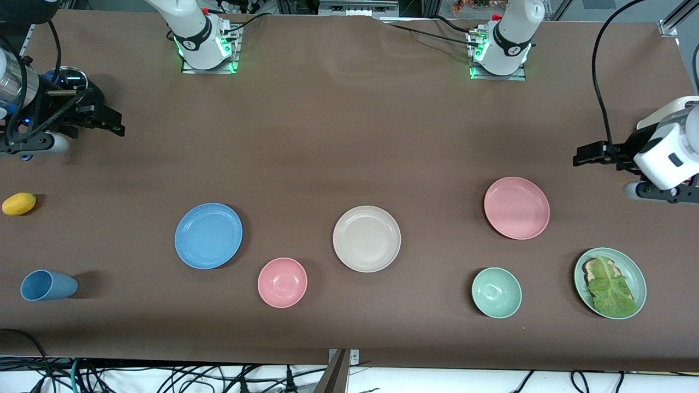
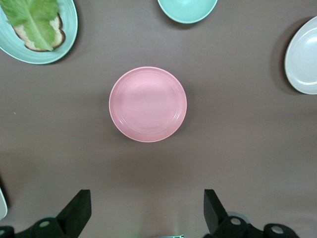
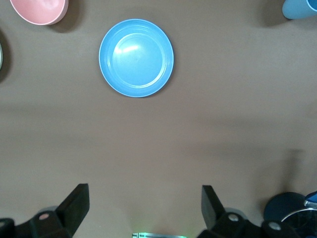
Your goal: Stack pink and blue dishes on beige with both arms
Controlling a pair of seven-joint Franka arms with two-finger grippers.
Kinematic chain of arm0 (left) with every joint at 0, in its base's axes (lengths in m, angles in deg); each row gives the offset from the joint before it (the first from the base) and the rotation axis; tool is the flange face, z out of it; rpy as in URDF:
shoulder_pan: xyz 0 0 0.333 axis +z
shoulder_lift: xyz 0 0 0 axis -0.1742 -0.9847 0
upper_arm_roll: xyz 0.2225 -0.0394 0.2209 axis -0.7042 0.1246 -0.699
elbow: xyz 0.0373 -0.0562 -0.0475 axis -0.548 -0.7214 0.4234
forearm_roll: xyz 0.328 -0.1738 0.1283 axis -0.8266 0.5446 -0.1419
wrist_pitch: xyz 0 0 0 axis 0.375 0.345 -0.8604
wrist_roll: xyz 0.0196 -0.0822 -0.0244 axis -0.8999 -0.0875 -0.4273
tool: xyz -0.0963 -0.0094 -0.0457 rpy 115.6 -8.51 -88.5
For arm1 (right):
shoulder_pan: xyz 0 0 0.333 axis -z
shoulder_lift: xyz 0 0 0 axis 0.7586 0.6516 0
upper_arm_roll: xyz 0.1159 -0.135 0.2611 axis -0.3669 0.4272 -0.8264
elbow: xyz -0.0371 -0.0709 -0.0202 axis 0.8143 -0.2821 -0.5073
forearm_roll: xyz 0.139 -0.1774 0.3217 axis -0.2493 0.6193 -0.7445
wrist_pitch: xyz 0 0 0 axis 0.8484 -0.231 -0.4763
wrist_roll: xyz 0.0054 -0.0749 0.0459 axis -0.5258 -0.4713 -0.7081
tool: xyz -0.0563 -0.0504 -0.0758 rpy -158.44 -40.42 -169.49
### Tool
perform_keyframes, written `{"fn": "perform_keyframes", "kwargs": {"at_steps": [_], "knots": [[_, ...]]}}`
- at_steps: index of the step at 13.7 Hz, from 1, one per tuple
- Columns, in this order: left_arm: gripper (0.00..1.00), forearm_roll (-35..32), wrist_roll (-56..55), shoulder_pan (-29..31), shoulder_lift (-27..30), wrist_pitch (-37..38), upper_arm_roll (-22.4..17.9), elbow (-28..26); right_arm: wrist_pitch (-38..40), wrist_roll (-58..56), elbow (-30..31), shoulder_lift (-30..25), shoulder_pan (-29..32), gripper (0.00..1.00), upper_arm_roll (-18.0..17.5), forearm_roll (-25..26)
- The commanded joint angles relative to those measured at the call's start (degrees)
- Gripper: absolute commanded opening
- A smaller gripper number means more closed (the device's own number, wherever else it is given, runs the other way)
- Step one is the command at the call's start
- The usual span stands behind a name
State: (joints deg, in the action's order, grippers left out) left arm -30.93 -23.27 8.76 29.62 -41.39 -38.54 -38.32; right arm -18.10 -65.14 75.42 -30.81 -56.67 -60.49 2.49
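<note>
The beige plate [image 1: 366,238] lies bare in the middle of the table and also shows at the edge of the left wrist view [image 2: 303,57]. The light blue plate [image 1: 208,236] [image 3: 136,57] lies flat toward the right arm's end. The pink plate [image 1: 516,208] [image 2: 148,104] lies flat toward the left arm's end. My right gripper [image 1: 109,117] [image 3: 145,194] hangs open and empty over bare table near its end's edge. My left gripper [image 1: 580,155] [image 2: 147,198] hangs open and empty over bare table beside the pink plate. Neither touches a plate.
A pink bowl [image 1: 282,282] and a green bowl [image 1: 496,292] sit nearer the front camera than the plates. A pale green plate [image 1: 579,286] with lettuce is at the left arm's end. A blue cup [image 1: 48,285] standing upright and a yellow fruit [image 1: 19,203] are at the right arm's end.
</note>
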Motion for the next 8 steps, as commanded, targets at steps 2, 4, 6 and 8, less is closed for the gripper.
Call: {"fn": "perform_keyframes", "kwargs": {"at_steps": [2, 4, 6, 8], "knots": [[1.00, 0.01, 1.34, -0.30, -3.21, -4.36, 0.21, 0.35, 0.57, 0.36, -1.21, 0.41, 0.39, 1.00, -0.10, -1.01], [1.00, 0.27, 1.34, -0.40, -4.35, -4.90, 0.21, 0.35, 0.57, 0.09, -1.21, 0.41, 0.39, 1.00, -0.10, -1.01], [1.00, -0.17, 1.34, -0.66, -5.67, -5.07, 0.30, 0.44, 0.57, -0.17, -1.21, 0.41, 0.39, 1.00, -0.10, -0.93], [1.00, -0.43, 1.34, -1.01, -7.60, -5.07, 0.39, 0.53, 0.65, -0.09, -1.21, 0.41, 0.39, 1.00, -0.10, -0.93]]}}
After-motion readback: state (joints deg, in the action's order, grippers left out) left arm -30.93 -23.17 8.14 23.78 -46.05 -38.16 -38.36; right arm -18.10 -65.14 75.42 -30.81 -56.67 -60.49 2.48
